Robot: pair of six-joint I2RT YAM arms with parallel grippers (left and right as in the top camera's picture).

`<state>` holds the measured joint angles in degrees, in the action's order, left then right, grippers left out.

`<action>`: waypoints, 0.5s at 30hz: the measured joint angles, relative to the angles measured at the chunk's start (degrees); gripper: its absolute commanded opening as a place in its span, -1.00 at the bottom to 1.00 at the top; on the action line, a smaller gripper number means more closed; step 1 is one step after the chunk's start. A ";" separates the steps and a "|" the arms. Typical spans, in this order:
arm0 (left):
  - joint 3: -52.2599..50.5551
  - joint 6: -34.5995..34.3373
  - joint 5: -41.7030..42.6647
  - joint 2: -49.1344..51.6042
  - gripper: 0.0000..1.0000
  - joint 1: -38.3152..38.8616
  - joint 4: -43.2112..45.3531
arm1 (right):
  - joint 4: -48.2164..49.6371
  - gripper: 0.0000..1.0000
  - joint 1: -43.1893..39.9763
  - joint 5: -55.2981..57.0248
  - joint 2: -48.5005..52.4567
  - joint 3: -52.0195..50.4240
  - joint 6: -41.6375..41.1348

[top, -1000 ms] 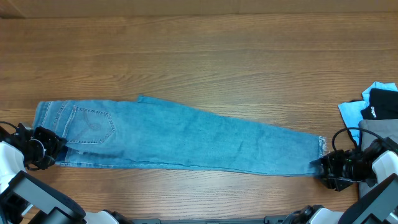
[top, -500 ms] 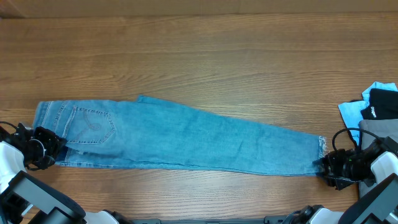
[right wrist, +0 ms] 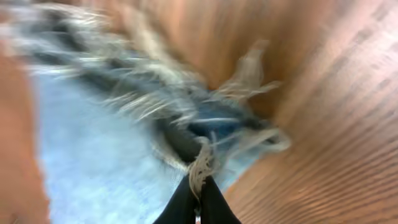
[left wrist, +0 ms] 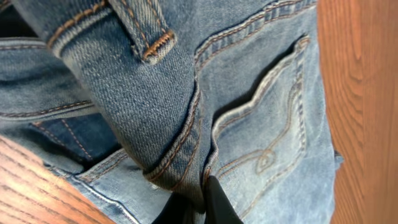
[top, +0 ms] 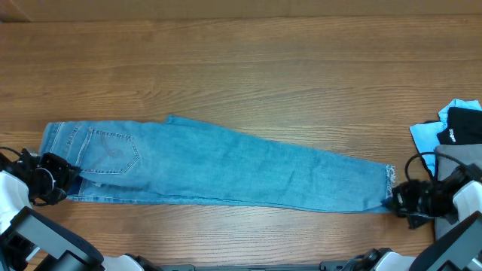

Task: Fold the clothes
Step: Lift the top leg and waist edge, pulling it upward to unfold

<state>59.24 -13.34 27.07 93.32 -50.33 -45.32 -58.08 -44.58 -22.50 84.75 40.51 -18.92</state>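
No text, brand or number can be read in any view. At the right edge of the overhead view, a black cloth carries a small white mark that may be a logo or lettering, but it is too small to make out. In the left wrist view, the pocket of the jeans bears a curled line of stitching, which is ornament and not lettering. The right wrist view is blurred and shows no writing.

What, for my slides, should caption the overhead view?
Jeans flat on a wooden table, left gripper at waistband, right gripper at hem.
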 measured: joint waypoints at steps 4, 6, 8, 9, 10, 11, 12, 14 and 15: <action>2.84 0.07 3.30 0.00 -0.92 0.00 -1.66 | -2.69 -0.92 0.00 -5.73 -2.01 5.92 1.25; 4.61 0.20 4.46 0.00 -0.92 0.00 -2.82 | -3.23 -0.92 0.09 -8.20 -2.64 8.33 1.49; 7.37 0.22 5.64 0.00 -0.92 0.02 -4.09 | -3.96 -0.92 0.15 -11.17 -3.15 11.61 1.66; 8.68 0.22 6.12 0.00 -0.92 0.09 -4.33 | -4.37 -0.92 0.15 -12.70 -3.26 13.55 1.60; 10.16 0.24 6.73 0.00 -0.92 0.11 -4.42 | -4.52 -0.92 0.22 -13.64 -3.28 14.97 1.53; 11.43 0.24 7.45 0.00 -0.92 0.26 -4.39 | -4.46 -0.92 0.33 -14.62 -3.28 16.26 1.29; 13.33 0.24 9.01 0.00 -0.92 0.61 -4.00 | -4.31 -0.92 0.52 -16.33 -3.28 18.01 0.55; 14.86 0.24 11.37 0.00 -0.92 1.03 -2.47 | -2.08 -0.92 0.83 -17.97 -3.37 18.91 -1.11; 15.56 0.22 12.66 0.00 -0.92 1.33 -1.33 | 0.20 -0.92 1.11 -19.26 -3.39 19.17 -2.43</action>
<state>74.81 -13.13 39.72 93.32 -48.99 -46.65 -57.89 -43.46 -41.76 81.36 59.68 -21.34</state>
